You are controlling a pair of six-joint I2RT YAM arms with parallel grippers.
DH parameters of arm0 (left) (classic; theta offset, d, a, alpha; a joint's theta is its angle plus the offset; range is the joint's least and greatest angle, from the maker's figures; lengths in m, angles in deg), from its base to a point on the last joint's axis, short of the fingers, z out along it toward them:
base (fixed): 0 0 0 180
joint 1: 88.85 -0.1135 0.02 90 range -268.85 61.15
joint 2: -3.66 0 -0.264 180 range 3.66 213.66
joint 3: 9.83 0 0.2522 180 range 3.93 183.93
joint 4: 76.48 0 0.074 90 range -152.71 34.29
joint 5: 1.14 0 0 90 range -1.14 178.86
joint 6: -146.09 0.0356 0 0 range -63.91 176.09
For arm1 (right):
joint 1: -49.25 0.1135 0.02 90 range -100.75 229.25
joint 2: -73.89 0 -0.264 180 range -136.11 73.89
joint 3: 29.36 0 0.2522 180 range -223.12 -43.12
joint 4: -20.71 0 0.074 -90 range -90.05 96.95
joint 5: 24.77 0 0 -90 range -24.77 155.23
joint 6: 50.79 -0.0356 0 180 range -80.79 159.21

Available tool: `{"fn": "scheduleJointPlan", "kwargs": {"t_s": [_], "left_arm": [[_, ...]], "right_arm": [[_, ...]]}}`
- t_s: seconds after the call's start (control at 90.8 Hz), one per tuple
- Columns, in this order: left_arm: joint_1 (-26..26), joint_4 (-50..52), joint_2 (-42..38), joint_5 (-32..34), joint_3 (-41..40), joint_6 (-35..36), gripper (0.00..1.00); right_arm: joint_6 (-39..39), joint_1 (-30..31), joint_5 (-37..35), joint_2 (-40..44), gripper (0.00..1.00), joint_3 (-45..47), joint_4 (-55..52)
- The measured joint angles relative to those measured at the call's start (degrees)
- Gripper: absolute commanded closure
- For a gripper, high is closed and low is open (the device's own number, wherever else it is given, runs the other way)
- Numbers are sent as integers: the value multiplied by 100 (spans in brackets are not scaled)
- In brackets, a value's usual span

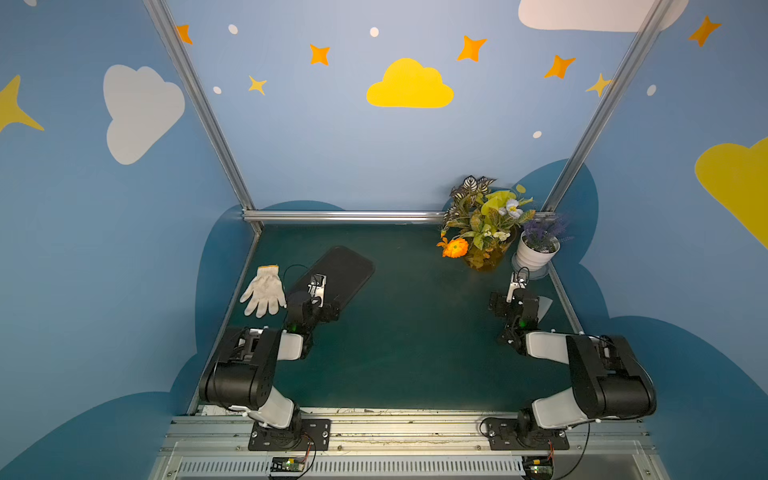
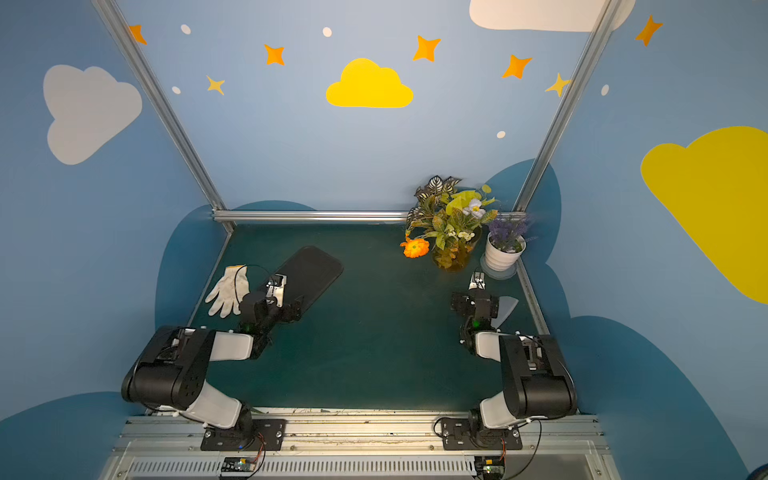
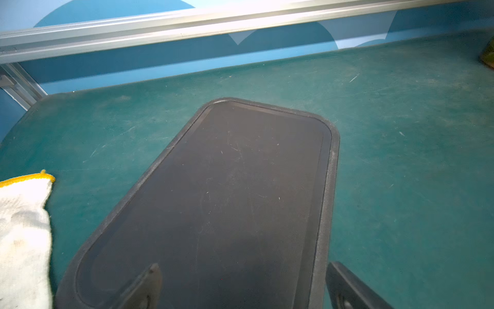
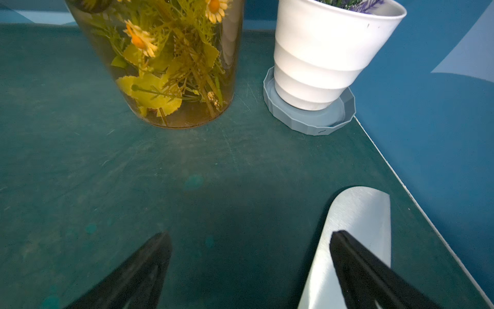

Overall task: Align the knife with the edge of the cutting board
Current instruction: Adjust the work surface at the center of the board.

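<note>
Glove beside cutting board | vase, pot beyond knife | left hand, right hand: both spread, empty

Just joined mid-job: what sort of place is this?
Probably a staged robot test booth, not a real kitchen: a green mat fenced by metal rails, and walls painted with clouds and stars.

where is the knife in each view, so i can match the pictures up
In both top views: the knife shows only as a silver blade near the right edge of the green mat, nearer the camera than the white pot; its handle is hidden.
Left wrist: not in it.
Right wrist: the blade lies partly behind a dark finger, with the pot beyond it.
Shared landmark: the white pot, in every view but the left wrist.
</note>
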Motion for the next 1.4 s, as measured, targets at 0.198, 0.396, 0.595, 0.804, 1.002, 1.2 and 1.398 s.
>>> {"fn": "scheduleJointPlan", "kwargs": {"t_s": [0.198, 0.396, 0.595, 0.804, 1.002, 1.2, 1.398], "left_arm": [[2, 0, 0, 2, 0, 15, 0], [4, 0, 0, 9, 0, 17, 0], [4, 0, 0, 17, 0, 17, 0], [4, -2, 0, 17, 0, 17, 0], [4, -7, 0, 17, 0, 17, 0], [2, -155, 2, 13, -2, 17, 0], [2, -343, 2, 9, -2, 17, 0]], "right_arm": [[0, -4, 9, 0, 2, 0, -7], [0, -4, 26, 0, 2, 0, -9], [0, -7, 37, 0, 2, 0, -9], [0, -7, 46, 0, 2, 0, -9], [0, -4, 44, 0, 2, 0, -11], [0, -7, 46, 0, 2, 0, -11], [0, -4, 46, 0, 2, 0, -11]]}}
